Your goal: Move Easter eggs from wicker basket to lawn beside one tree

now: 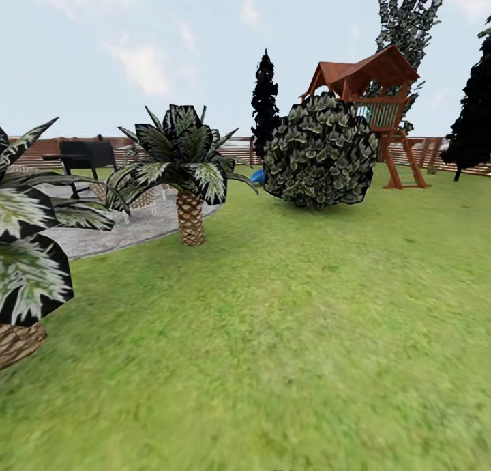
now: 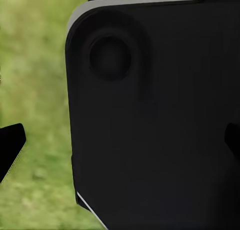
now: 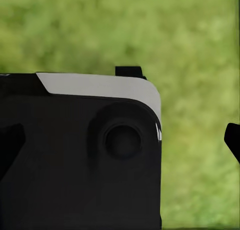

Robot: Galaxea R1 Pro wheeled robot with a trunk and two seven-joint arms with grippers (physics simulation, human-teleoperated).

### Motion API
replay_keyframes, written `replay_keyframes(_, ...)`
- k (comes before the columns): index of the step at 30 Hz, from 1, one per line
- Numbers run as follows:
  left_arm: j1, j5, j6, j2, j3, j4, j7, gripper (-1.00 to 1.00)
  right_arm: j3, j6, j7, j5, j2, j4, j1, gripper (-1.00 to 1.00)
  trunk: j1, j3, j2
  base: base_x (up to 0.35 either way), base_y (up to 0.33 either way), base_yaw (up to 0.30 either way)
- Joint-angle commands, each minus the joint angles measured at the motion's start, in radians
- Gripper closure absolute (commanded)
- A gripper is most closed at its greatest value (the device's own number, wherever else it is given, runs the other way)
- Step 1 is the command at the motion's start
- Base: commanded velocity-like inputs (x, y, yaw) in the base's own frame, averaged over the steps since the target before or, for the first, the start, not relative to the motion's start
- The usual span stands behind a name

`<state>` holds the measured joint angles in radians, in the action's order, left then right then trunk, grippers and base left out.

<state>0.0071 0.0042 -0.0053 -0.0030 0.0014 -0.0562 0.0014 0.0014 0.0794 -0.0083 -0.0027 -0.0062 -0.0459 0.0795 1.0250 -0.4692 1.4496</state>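
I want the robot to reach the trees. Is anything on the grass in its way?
Nothing visible blocks the open lawn ahead. A short palm stands to the left and a round bush farther back; the basket and eggs aren't visible.

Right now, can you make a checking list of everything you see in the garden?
Surface: the lawn, green grass with a mottled look, running back to the fence.
Job's things: eggs and basket, nothing seen; a tall tree with dark angular leaves rises behind the play structure, trunk hidden.
Clutter: a round leafy bush; something small and blue beside it, too small to tell.
Tools: dark robot parts over grass in both wrist views; open or shut cannot be told.
Cables: nothing seen.
Surroundings: two short palms, a grey paved patch with dark furniture, a wooden play structure, a slatted brown fence, a pale cloudy sky.
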Motion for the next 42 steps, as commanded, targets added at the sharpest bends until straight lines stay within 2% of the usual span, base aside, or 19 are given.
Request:
replay_keyframes(1, 0.001, 0.000, 0.000, 0.000, 0.000, -0.002, 0.000, -1.00, 0.000, 0.003, -0.001, 0.000, 0.000, 0.001, 0.001, -1.00, 0.000, -0.001, 0.000, 0.000, 0.000, -0.279)
replay_keyframes(27, 0.001, 0.000, 0.001, 0.000, 0.000, -0.002, 0.000, -1.00, -0.001, 0.002, -0.001, -0.005, 0.000, 0.001, 0.001, -1.00, 0.000, -0.002, 0.000, 0.000, 0.000, -0.277)
replay_keyframes(42, 0.001, 0.000, 0.001, 0.000, 0.000, -0.002, 0.000, -1.00, -0.004, -0.008, -0.001, -0.008, 0.002, 0.001, 0.002, -1.00, 0.000, -0.009, 0.000, 0.000, 0.000, -0.038)
